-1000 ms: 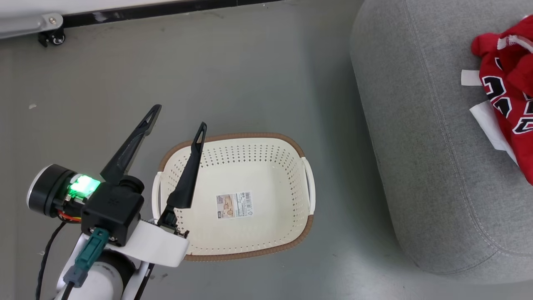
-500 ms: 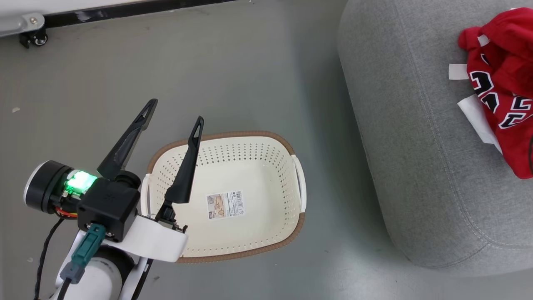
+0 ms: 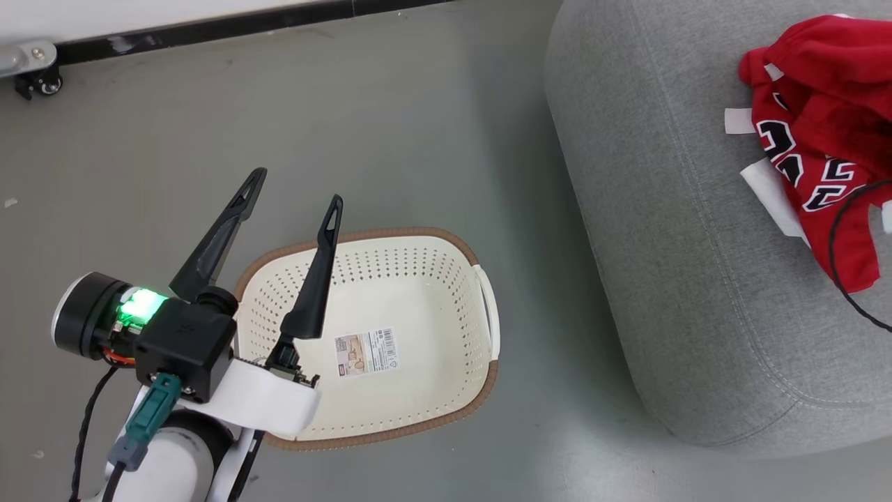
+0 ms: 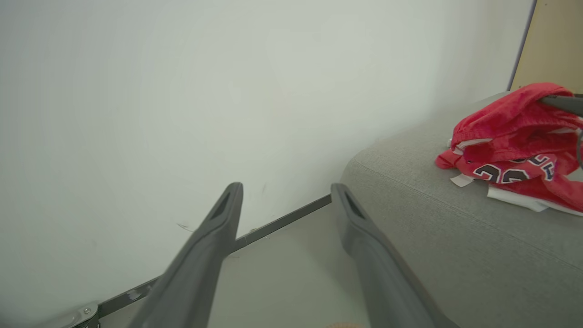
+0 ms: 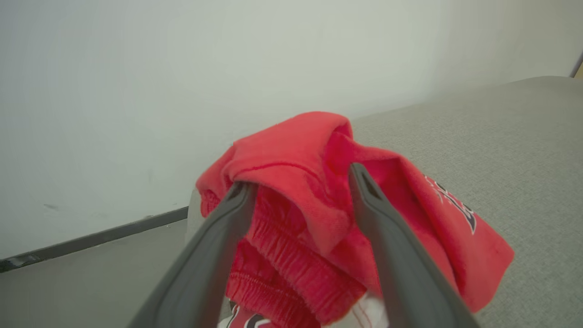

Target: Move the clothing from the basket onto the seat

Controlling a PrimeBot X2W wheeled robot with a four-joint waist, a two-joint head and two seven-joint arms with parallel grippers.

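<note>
The cream basket stands on the floor with just a barcode sticker on its bottom. My left gripper is open, one finger over the basket's left rim, nothing between its fingers; in the left wrist view the left gripper points at the wall. The red clothing lies bunched on the grey seat, numerals showing. In the right wrist view my right gripper is open, a fold of the clothing draped between its spread fingers on the seat. The left wrist view shows the clothing too.
Grey floor lies between the basket and the seat. A black baseboard runs along the white wall at the back, with a caster wheel at the far left. A black cable loops over the clothing at the right edge.
The head camera has shifted, so the basket and seat sit further left in the picture and more of the clothing shows. A black cable has come in at the right edge.
</note>
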